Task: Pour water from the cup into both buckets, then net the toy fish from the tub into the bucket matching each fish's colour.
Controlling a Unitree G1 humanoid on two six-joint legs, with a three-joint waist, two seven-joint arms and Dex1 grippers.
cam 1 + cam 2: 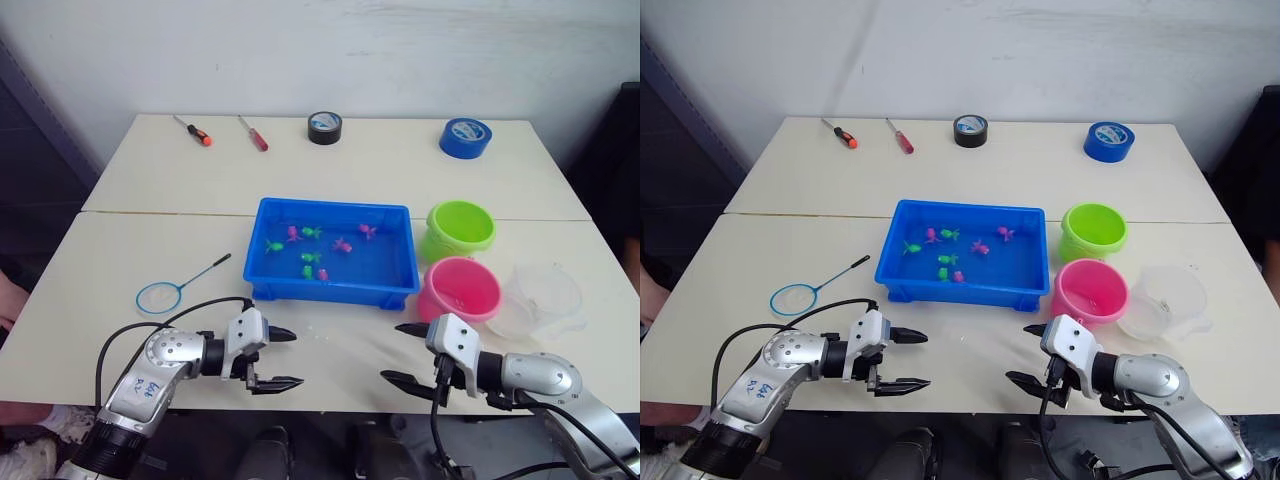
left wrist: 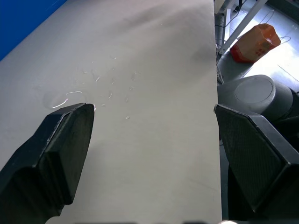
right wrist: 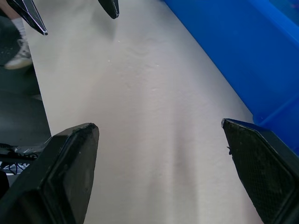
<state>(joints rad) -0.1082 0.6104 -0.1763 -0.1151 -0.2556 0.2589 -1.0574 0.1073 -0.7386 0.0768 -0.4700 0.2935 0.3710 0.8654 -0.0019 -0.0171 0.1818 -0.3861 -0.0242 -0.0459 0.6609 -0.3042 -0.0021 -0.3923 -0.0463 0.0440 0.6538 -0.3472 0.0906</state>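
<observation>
The blue tub (image 1: pixel 330 292) sits mid-table with several green and pink toy fish (image 1: pixel 311 257) in it. To its right stand the lime green bucket (image 1: pixel 446 246) and, nearer me, the pink bucket (image 1: pixel 436 302). The clear cup (image 1: pixel 545 300) stands upright right of the pink bucket. The net (image 1: pixel 160 295) lies flat left of the tub, its handle pointing at the tub. My left gripper (image 1: pixel 283 358) hovers open at the front edge, right of the net. My right gripper (image 1: pixel 405 352) is open in front of the pink bucket, holding nothing. The tub wall (image 3: pixel 243 56) also shows in the right wrist view.
At the table's far edge lie two screwdrivers (image 1: pixel 192 130) (image 1: pixel 253 133), a black tape roll (image 1: pixel 325 127) and a blue tape roll (image 1: pixel 465 137). Small water drops (image 2: pixel 70 95) lie on the table near my left gripper. The table's front edge runs just under both grippers.
</observation>
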